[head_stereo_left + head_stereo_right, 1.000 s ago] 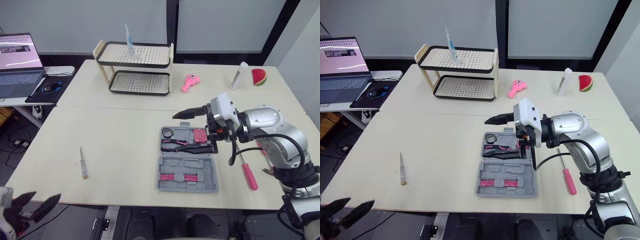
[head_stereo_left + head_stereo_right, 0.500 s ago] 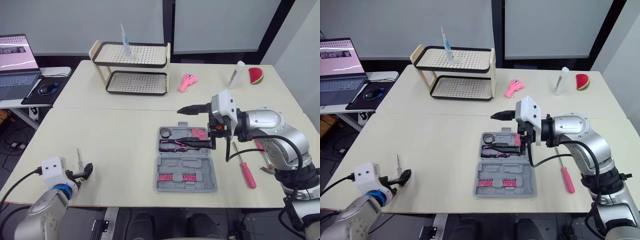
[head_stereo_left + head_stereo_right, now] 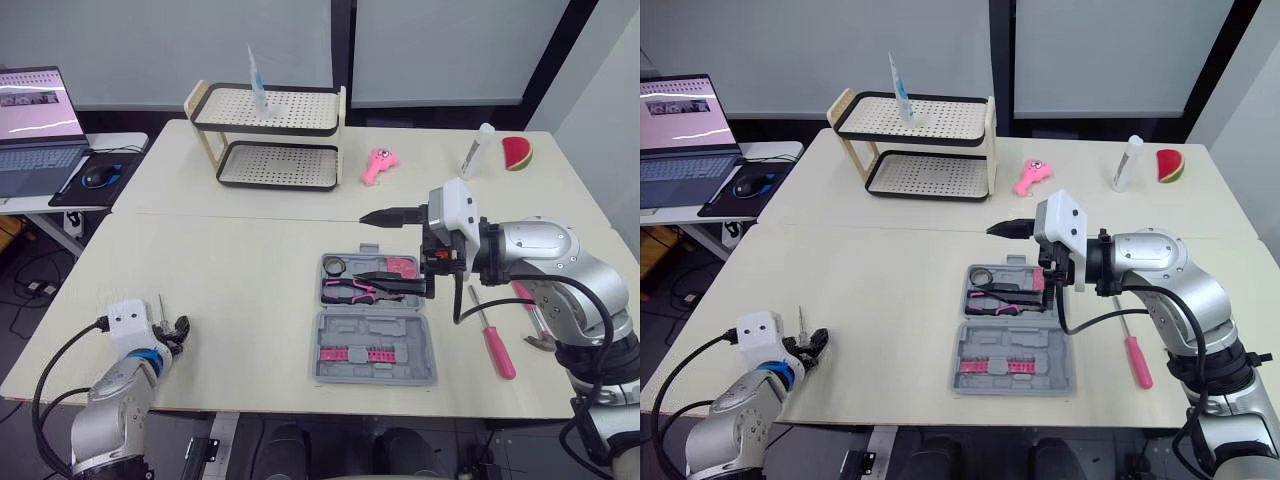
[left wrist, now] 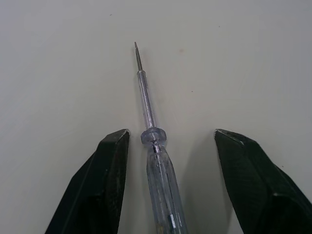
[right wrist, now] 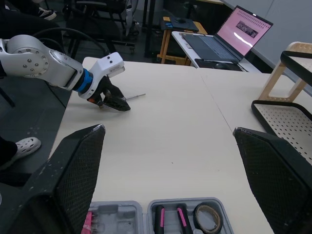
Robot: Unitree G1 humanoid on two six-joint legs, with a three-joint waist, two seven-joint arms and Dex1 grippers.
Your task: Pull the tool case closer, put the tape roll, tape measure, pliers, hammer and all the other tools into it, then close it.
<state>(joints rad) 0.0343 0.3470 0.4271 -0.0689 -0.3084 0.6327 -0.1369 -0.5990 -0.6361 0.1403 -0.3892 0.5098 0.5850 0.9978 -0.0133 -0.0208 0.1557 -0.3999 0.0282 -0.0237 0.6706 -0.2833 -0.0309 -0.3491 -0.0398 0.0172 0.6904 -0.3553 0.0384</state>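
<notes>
**A:** Left gripper (image 4: 171, 132) spread open, one finger on each side of the clear screwdriver (image 4: 157, 170). The screwdriver lies flat near the table's (image 3: 240, 260) left front edge, well apart from the open tool case (image 3: 375, 328).

**B:** Best grasp?

**A:** Probably centre, then close on the handle, not the thin shaft. Right gripper (image 5: 169, 130) hangs released above the case.

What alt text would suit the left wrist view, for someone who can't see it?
A clear-handled screwdriver lies on the pale table between the left gripper's two open black fingers, not yet gripped, its thin metal tip pointing away from the gripper.
</notes>
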